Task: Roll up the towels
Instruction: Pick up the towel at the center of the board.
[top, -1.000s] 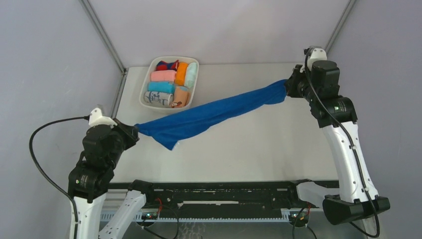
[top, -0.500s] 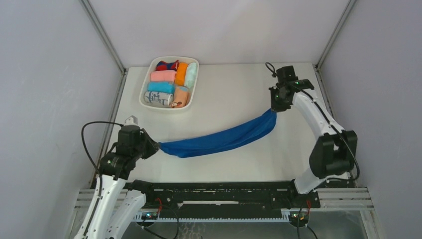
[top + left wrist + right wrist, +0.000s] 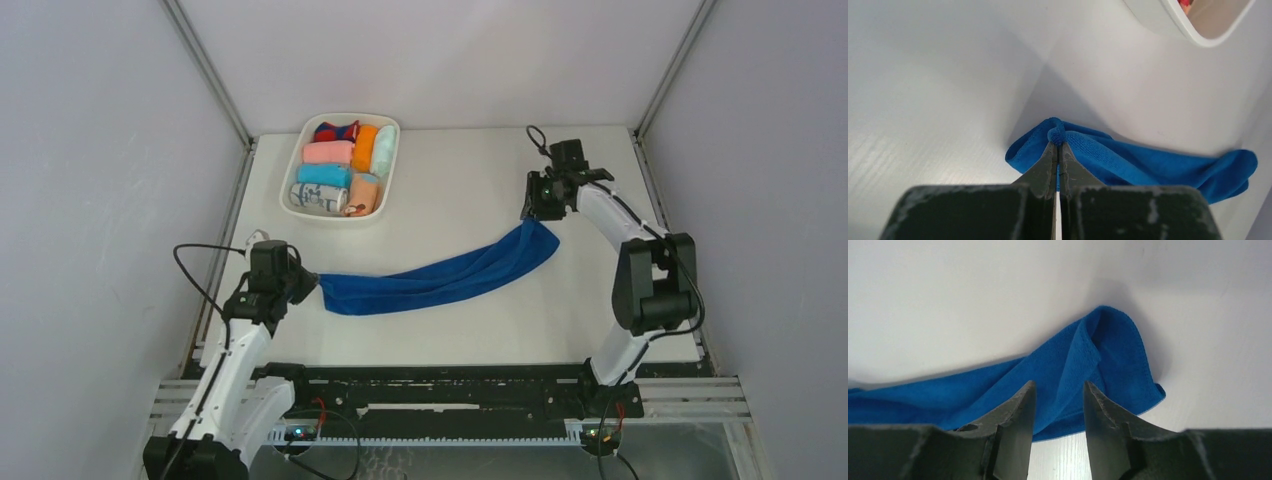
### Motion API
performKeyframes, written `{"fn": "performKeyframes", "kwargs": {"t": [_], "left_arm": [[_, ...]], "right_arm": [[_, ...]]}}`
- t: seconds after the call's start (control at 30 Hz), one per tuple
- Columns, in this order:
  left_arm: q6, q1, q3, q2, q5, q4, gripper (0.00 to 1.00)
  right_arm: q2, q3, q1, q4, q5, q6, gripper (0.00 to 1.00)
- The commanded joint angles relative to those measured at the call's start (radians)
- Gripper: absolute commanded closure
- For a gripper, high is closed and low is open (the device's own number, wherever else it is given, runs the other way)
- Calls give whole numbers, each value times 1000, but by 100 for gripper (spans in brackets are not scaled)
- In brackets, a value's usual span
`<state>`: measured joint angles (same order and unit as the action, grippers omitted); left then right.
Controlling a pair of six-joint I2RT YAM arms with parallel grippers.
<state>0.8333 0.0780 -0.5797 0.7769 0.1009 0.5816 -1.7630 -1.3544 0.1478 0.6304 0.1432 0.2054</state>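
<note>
Item: long royal-blue terry towel (image 3: 440,280). Location: on the white table (image 3: 480,330), lying as a bunched, twisted strip from near left to far right.
Left gripper (image 3: 1058,146): jaws pinched tight on the towel's left end.
Right gripper (image 3: 1058,390): jaws moderately parted over the right end, gripping nothing.
Status: unrolled and not spread flat (rolling not yet begun).
Small peach-orange cloth (image 3: 365,192): in the white plastic tray (image 3: 330,217) among other rolls, apparently rolled already.
Outstanding, by judgement: flatten and roll the blue towel.

On table (image 3: 460,180), blue towel (image 3: 440,280) lies as a long bunched band, left gripper (image 3: 308,287) at one end, right gripper (image 3: 537,212) at the other.
</note>
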Motion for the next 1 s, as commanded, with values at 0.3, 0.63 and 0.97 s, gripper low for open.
{"fn": "performKeyframes", "kwargs": {"t": [0.3,0.63,0.97], "left_arm": [[59,-79,81,63,-88,-183,100],[46,-80,91,62,-103,-181,100],[35,-80,90,51,-96,-173,100]], "right_arm": [[110,288,-101,-232,120,122,71],[99,372,-115,-298,114,159,72],[78,409,-118,-324,70,197,68]]}}
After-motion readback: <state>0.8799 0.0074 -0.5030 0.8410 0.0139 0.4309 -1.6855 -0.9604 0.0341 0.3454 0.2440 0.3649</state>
